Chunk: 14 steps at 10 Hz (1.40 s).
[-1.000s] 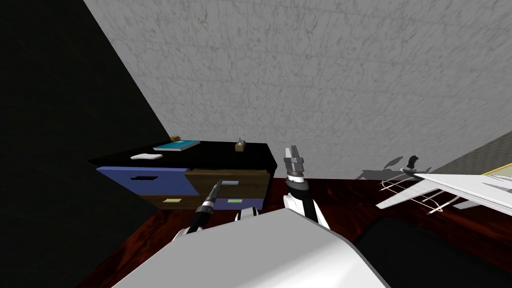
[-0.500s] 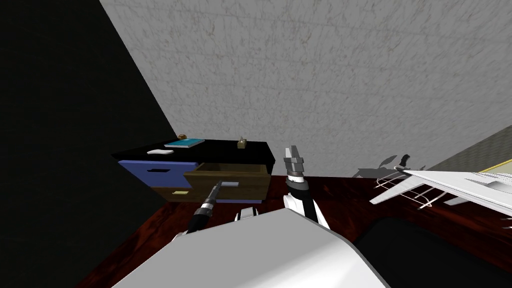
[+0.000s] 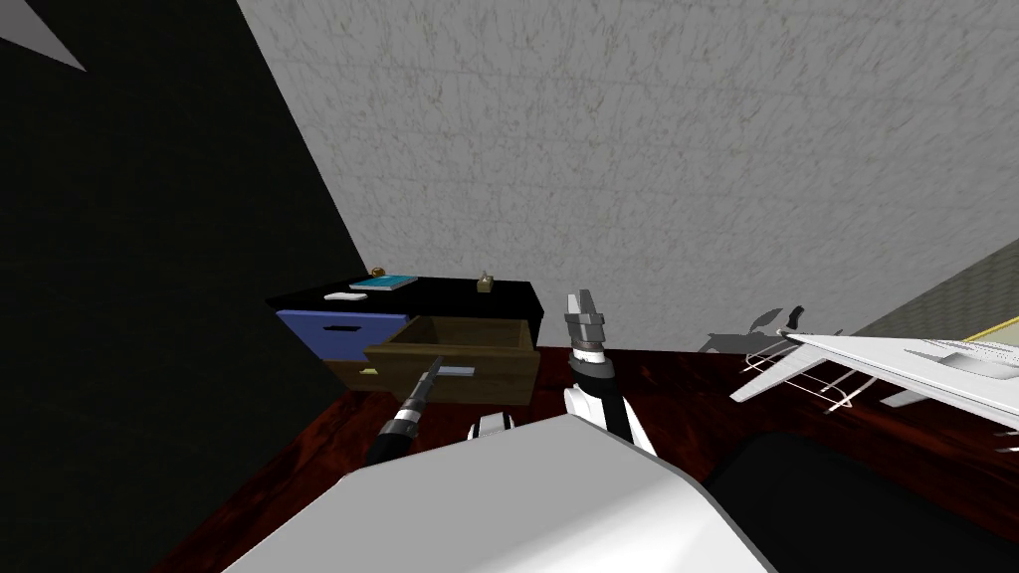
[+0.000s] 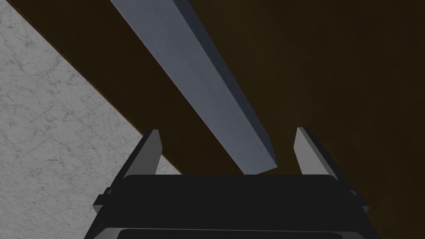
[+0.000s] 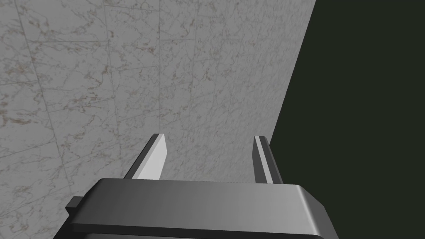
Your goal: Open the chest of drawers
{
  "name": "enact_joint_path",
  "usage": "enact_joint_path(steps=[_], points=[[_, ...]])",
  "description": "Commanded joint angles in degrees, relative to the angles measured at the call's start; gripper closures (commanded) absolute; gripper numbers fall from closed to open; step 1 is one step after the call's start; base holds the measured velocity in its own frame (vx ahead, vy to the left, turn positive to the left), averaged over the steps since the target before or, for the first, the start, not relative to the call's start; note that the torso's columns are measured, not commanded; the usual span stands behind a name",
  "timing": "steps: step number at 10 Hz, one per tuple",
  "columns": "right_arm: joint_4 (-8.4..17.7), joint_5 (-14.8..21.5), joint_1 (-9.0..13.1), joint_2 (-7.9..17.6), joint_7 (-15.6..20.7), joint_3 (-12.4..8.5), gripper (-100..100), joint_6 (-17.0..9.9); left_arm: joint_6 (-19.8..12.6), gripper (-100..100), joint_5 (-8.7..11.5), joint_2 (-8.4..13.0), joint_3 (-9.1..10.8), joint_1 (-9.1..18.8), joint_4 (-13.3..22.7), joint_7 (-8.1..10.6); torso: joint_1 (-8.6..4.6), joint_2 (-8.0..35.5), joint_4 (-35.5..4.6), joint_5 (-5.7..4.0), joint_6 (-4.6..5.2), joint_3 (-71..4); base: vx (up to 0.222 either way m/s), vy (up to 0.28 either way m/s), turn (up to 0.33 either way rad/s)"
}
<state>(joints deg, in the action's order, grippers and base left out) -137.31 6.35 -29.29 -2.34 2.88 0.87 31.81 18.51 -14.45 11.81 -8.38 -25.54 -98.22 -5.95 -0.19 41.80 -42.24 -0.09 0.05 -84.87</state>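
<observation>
1. While the left fingers (image 4: 152, 150) stand released on either side of the grey handle (image 4: 199, 70), neither blade presses it. The bar's end lies between them, close to the dark body, so nothing is clamped.
2. Behind the handle is the front of the brown drawer (image 3: 453, 360). In the head view this drawer juts well out of the chest (image 3: 508, 298), with its hollow inside open to sight from above.
3. The chest stands on the dark red floor (image 3: 677, 388) against the grey wall (image 3: 647, 149), ahead of me and to my left. A blue drawer (image 3: 343, 333) sits beside the brown one; it is still shut.
4. On the chest's black top lie a teal book (image 3: 384, 283), a flat white thing (image 3: 345, 295) and a small tan box (image 3: 486, 285), all set back from the brown drawer's front.
5. The right fingers (image 5: 154, 159) are spread and empty. That arm is raised just right of the chest and takes no part.
6. Judging from this, the opening is largely done, since one drawer is plainly out. What is left looks small. It is either a last bit of pull, for which the left fingers would have to close on the handle, or drawing the hand clear of the bar without nudging the drawer back in.
</observation>
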Motion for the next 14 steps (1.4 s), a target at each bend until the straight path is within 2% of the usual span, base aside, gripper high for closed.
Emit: enact_joint_path(steps=[1,6,8,10,11,14], points=[[0.0,0.0,0.0,0.0,0.0,0.0,0,0.0,-2.3,-100,0.0,0.8,-0.37,-1.7,-4.3,0.72,0.09,0.0,0.1,0.04,-0.01,0.0,0.059,-0.001,-0.011],[0.0,0.0,0.0,0.0,0.0,0.0,0,0.0,-6.9,-100,-0.1,2.7,-1.06,-5.5,-12.4,2.24,0.13,0.7,-0.3,-0.02,-0.06,0.4,0.024,-0.001,-0.014],[0.0,0.0,0.0,0.0,0.0,0.0,0,0.0,-7.8,-100,-0.1,3.1,-1.2,-6.3,-14.5,2.55,-0.06,0.8,-0.5,-0.21,-0.2,0.3,0.01,0.002,-0.009],[0.0,0.0,0.0,0.0,0.0,0.0,0,0.0,-8.4,-100,-0.3,3.3,-1.63,-6.6,-13.6,2.24,-0.17,1.1,-0.6,-0.34,-0.28,0.4,0.01,0.0,-0.01],[0.0,0.0,0.0,0.0,0.0,0.0,0,0.0,-8.5,0,-0.3,3.3,-1.7,-6.7,-13.5,2.29,-0.18,1.0,-0.5,-0.28,-0.21,0.4,0.006,0.003,-0.008],[0.0,0.0,0.0,0.0,0.0,0.0,0,0.0,-8.5,0,-0.3,3.4,-1.83,-6.9,-13.0,2.39,-0.14,0.6,-0.2,-0.15,-0.09,0.2,0.0,0.0,0.0]])
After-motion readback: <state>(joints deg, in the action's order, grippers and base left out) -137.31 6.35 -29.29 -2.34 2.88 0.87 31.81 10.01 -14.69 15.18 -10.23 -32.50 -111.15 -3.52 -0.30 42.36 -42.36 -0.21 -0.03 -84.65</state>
